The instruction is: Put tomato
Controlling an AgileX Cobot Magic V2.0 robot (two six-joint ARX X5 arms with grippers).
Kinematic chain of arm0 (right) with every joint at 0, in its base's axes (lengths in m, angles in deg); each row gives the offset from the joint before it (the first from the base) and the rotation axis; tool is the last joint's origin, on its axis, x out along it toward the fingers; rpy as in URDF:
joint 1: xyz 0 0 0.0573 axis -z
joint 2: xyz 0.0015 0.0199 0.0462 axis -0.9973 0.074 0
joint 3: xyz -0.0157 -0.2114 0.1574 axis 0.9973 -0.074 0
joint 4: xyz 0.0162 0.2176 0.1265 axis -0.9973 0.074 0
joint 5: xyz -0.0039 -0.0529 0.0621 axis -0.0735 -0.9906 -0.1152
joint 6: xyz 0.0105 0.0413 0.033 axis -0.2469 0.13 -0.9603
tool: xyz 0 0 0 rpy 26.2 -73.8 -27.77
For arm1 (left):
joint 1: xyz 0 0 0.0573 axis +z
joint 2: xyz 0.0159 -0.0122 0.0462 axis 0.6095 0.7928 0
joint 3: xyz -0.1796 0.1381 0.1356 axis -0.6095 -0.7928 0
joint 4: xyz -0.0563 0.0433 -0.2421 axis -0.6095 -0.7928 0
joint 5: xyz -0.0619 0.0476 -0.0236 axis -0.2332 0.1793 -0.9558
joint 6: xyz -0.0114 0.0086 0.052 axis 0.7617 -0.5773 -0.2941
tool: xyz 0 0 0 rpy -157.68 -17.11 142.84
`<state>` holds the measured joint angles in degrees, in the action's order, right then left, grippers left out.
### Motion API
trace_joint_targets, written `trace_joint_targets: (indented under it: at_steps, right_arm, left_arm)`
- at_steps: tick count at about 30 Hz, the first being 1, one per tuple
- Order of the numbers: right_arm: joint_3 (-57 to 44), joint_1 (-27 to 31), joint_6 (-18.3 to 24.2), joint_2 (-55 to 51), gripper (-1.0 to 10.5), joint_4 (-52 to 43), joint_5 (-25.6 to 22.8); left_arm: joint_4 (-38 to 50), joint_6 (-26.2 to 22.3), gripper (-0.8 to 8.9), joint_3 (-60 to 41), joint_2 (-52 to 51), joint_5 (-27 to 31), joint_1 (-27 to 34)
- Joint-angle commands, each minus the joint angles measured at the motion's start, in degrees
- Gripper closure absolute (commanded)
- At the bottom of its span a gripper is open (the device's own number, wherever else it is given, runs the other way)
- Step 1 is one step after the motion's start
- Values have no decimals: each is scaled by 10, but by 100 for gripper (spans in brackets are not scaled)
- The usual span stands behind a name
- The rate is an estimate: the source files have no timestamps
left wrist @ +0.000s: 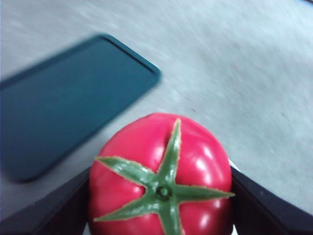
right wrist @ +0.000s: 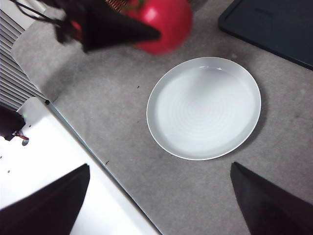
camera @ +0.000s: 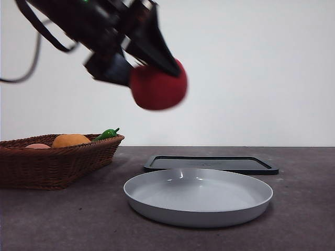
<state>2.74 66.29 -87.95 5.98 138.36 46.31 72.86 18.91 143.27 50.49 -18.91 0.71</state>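
Note:
My left gripper (camera: 152, 78) is shut on the tomato (camera: 158, 88), a glossy red one with a green calyx, and holds it in the air up and to the left of the white plate (camera: 198, 212). In the left wrist view the tomato (left wrist: 161, 176) sits between the two black jaws. The right wrist view shows the tomato (right wrist: 164, 22) and the left gripper beside the plate (right wrist: 161, 132) from above. My right gripper (right wrist: 159, 200) is open and empty, high above the table.
A wicker basket (camera: 49, 164) at the left holds an orange round fruit (camera: 70, 140), a pale pink fruit (camera: 37, 146) and a green pepper (camera: 107, 134). A flat dark tray (camera: 212, 163) lies behind the plate, also in the left wrist view (left wrist: 63, 103).

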Motion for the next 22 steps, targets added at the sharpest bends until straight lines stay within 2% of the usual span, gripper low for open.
trace_joint_targets:
  at_steps: [1, 10, 19, 20, 22]
  right_arm:
    - [11, -3, 4, 4, 489, -3, 0]
    - [11, -3, 4, 4, 488, -2, 0]
    - [11, -3, 4, 4, 488, -2, 0]
    - [11, -3, 4, 4, 488, -2, 0]
    - [11, -3, 4, 4, 488, -2, 0]
  left_arm:
    - [18, 0, 483, 9, 41, 2, -19]
    - [42, -1, 483, 9, 137, 2, -52]
    - [40, -3, 464, 9, 182, 2, -58]
    - [40, -3, 441, 9, 182, 2, -58]
    - [40, 1, 325, 9, 182, 2, -60]
